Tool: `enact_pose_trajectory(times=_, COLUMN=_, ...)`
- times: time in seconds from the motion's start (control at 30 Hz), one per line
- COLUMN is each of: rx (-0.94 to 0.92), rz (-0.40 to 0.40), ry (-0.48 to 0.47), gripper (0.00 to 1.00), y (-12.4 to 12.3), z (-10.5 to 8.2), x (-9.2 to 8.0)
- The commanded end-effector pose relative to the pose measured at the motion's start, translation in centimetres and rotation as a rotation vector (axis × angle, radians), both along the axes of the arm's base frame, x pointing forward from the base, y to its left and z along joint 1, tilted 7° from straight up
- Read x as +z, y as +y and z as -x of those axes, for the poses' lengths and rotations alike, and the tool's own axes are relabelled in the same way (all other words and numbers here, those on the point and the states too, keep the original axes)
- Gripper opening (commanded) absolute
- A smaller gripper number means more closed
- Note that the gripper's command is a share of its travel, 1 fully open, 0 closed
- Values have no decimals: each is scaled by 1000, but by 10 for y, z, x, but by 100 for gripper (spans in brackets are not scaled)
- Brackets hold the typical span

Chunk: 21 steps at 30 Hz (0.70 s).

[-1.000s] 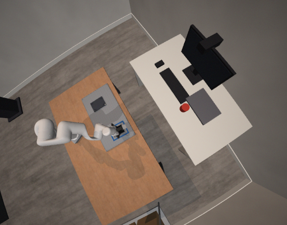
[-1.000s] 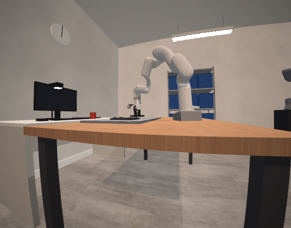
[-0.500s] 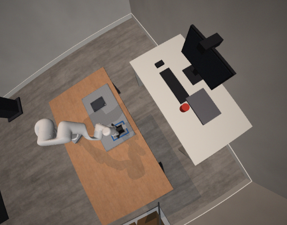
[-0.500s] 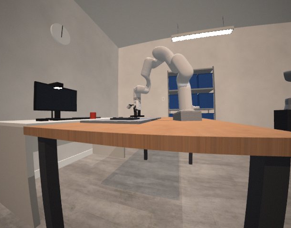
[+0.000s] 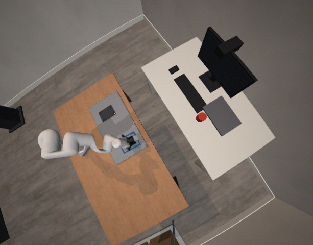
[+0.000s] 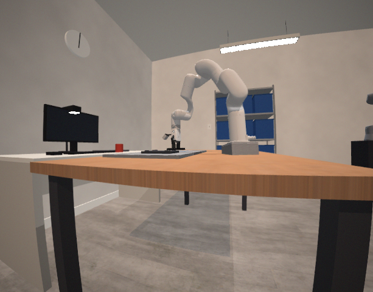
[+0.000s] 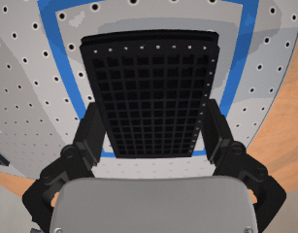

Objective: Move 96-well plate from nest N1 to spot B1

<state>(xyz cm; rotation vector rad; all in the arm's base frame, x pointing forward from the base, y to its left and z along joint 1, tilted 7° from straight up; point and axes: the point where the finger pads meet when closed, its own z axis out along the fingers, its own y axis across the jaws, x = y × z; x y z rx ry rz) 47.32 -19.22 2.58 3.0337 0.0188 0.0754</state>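
Note:
The black 96-well plate (image 7: 150,93) sits between my gripper's (image 7: 151,130) two black fingers, which are shut on its long sides. In the wrist view the plate lies within the blue taped outline B1 (image 7: 149,0) on the grey perforated deck, its long sides along the outline's long sides. In the overhead view the gripper (image 5: 128,142) is over the outline. The plate nest N1 (image 5: 106,113) is a dark rectangle farther along the deck, with nothing on it. In the side view the gripper (image 6: 176,145) is low, close to the deck; I cannot tell if the plate touches it.
The grey deck (image 5: 118,126) lies on an orange table (image 5: 119,158) with the arm's base (image 6: 240,147) beside it. A white desk (image 5: 206,105) with a monitor, keyboard and red cup (image 5: 200,117) stands apart. Blue shelving (image 6: 246,116) is behind.

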Motion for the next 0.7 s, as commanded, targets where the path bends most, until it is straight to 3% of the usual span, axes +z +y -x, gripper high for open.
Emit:
enact_pose_trajectory(times=0.0, rx=0, rz=1, ry=-4, gripper=0, y=0, z=-2, x=1)
enact_pose_trajectory(times=0.67, rx=0, rz=1, ry=-4, gripper=0, y=-1, z=-2, x=-2)
